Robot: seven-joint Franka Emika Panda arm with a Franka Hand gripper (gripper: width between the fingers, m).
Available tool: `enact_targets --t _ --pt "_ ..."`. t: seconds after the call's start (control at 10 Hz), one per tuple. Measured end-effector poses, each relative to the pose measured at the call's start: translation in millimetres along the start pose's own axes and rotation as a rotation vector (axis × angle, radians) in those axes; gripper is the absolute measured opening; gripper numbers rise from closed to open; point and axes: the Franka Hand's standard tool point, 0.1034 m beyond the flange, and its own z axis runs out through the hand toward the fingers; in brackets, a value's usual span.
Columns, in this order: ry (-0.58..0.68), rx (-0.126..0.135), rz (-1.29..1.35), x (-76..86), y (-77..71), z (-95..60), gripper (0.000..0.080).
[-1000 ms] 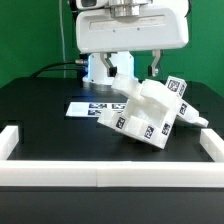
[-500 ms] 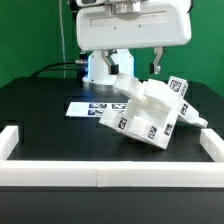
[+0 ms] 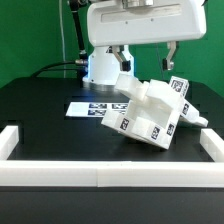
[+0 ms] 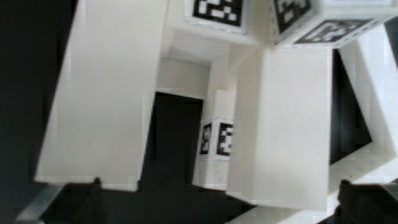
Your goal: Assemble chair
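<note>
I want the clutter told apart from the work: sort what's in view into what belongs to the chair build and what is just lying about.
Belongs to the job: the chair, tilted on the table; the claw, open above it.
Just lying about: the marker board; the white rail at the table's edge.

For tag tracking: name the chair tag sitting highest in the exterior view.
The tag on the chair's upper corner at the exterior view's right; the others sit lower.
</note>
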Motion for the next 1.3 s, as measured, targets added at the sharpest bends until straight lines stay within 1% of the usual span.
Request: enact_targets --t 0.2,0.4,0.5,0.7,0.9,1.2,1.3 --pt "-0.002 -0.001 0.001 -1.0 1.1 0.9 0.0648" --pt "-0.009 -0.016 0.004 -10.1 13.1 10.6 0.0648" --pt "0.000 -0.024 -0.008 -9.7 18.8 15.2 0.0648" --pt "0.010 -0.040 -0.034 -4.3 26.3 23.3 0.0648" --pt "0.016 -0.053 -0.036 3.2 25.6 29.2 0.0648" --pt "0.026 -0.063 -0.043 14.0 21.3 34.8 0.0648" --pt "0.032 -0.068 -0.045 16.4 22.1 37.6 0.0648"
